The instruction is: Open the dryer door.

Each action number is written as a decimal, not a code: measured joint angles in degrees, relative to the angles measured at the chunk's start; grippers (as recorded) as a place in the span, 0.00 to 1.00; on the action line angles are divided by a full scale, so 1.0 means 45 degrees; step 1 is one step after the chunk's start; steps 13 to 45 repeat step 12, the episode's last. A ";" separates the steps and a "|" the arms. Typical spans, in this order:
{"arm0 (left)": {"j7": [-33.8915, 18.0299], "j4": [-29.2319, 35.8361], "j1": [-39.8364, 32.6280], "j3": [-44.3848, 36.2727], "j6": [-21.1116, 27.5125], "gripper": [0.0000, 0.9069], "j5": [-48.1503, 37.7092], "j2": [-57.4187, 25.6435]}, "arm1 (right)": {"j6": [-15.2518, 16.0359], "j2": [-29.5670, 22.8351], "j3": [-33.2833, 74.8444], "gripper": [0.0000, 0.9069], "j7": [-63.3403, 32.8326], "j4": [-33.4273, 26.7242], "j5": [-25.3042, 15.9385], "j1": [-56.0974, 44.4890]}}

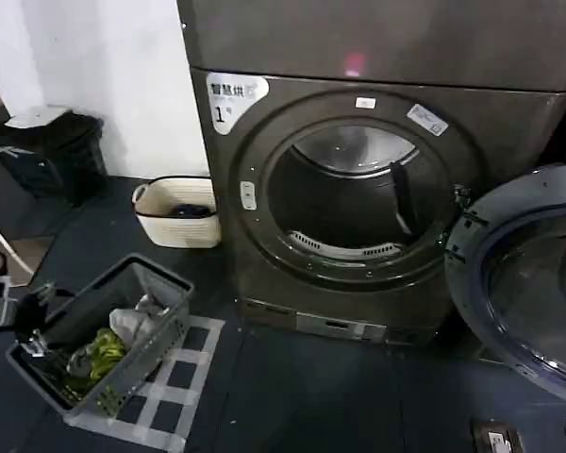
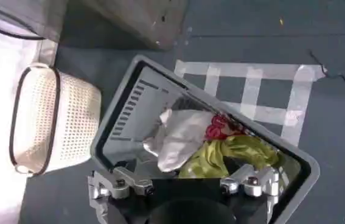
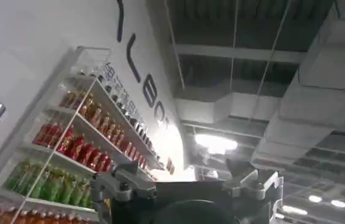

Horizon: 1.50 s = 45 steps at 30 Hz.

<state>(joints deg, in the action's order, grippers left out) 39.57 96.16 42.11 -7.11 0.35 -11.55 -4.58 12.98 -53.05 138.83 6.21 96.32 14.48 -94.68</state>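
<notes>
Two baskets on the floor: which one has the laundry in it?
The grey basket on the taped grid, with white, red and yellow-green clothes; the cream basket beside the dryer holds something dark.

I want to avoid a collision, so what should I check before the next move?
1. Dryer door stands open, on the right of the machine: ok.
2. Drum opening unobstructed: ok.
3. Left hand open, above the grey basket of clothes: ok.
4. Right hand open and empty: ok.
5. Right hand clear of the door: cannot tell.
</notes>
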 joint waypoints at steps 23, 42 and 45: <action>0.0048 -0.0020 0.0173 -0.0018 -0.0180 1.00 0.0276 -0.0024 | -0.0002 0.0006 0.0090 1.00 0.0042 -0.0020 0.0015 -0.0023; 0.0048 -0.0020 0.0173 -0.0018 -0.0180 1.00 0.0276 -0.0024 | -0.0002 0.0006 0.0090 1.00 0.0042 -0.0020 0.0015 -0.0023; 0.0048 -0.0020 0.0173 -0.0018 -0.0180 1.00 0.0276 -0.0024 | -0.0002 0.0006 0.0090 1.00 0.0042 -0.0020 0.0015 -0.0023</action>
